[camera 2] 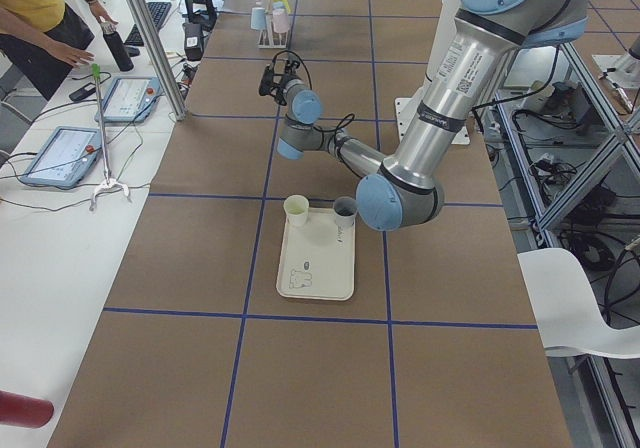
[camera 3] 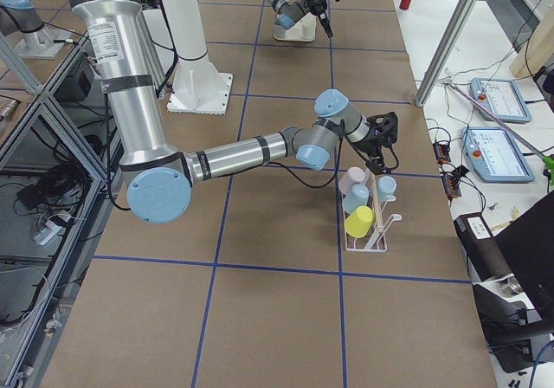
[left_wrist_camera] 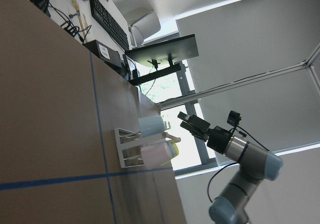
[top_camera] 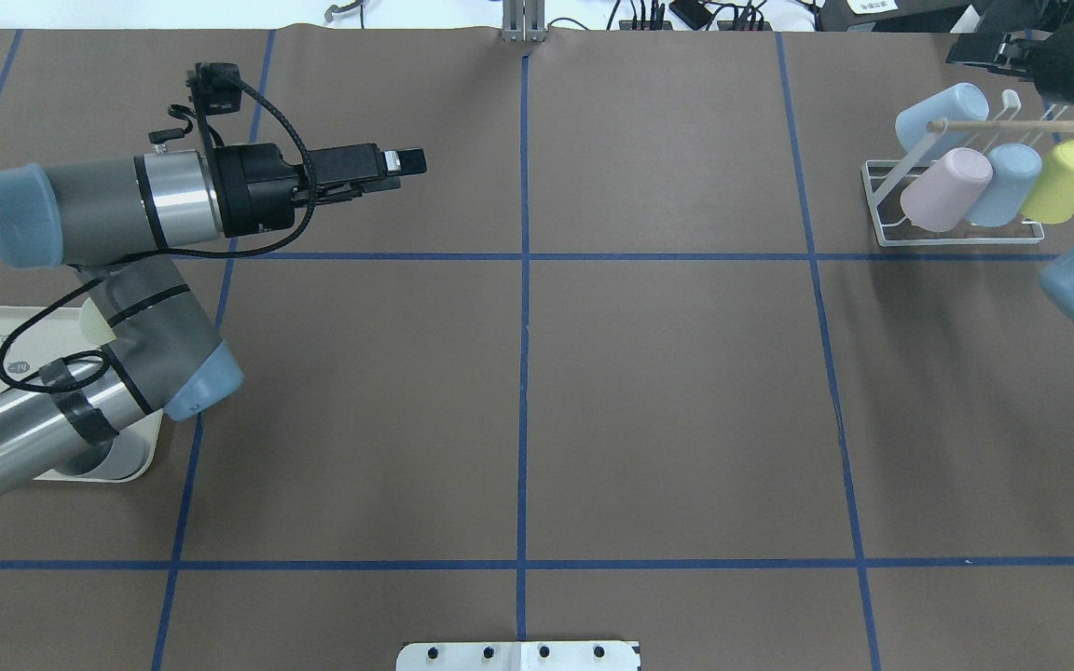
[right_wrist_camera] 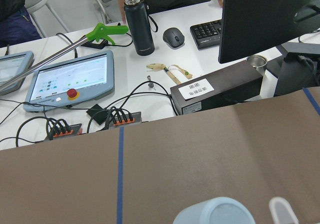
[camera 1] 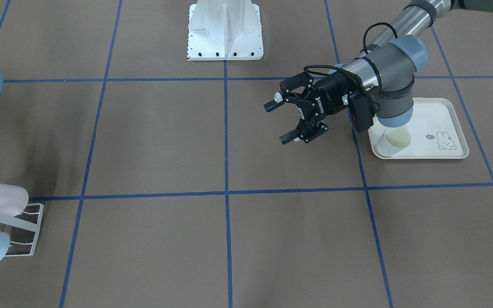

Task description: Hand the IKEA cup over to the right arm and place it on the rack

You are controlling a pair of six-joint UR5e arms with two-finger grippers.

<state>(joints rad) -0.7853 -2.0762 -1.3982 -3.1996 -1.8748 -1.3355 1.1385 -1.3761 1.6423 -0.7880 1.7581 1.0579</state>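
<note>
- The left gripper [camera 1: 277,122] hangs over the brown table [camera 1: 298,235] just beside the rabbit tray [camera 1: 435,119], fingers spread wide with nothing between them, pointing toward the middle of the table
- Two cups wait upright on that tray: a cream cup [camera 1: 394,143] at the corner nearest the gripper and a grey cup [camera 2: 345,207] beside it, mostly hidden under the left arm in the other views; neither is touched
- The white wire rack [top_camera: 956,242] stands at the far end on the robot's right, already carrying four cups on its prongs under the wooden rod [top_camera: 1012,123]: a pale blue cup [top_camera: 943,107], a pink cup [top_camera: 945,189], a blue cup [top_camera: 1006,182] and a yellow cup [top_camera: 1066,180]
- The right gripper [left_wrist_camera: 182,120] hovers just above and behind the rack; in the left wrist view its fingers look parted and empty, though it is small there
- Judged step: the pick-up has not begun, and the hand-over and racking are all to come
- Next move likely calls for the left wrist to swing back over the tray, drop its spread fingers around one cup's wall without knocking its neighbour, close, then carry it toward the middle, leaving the right gripper enough free wall to grip
</note>
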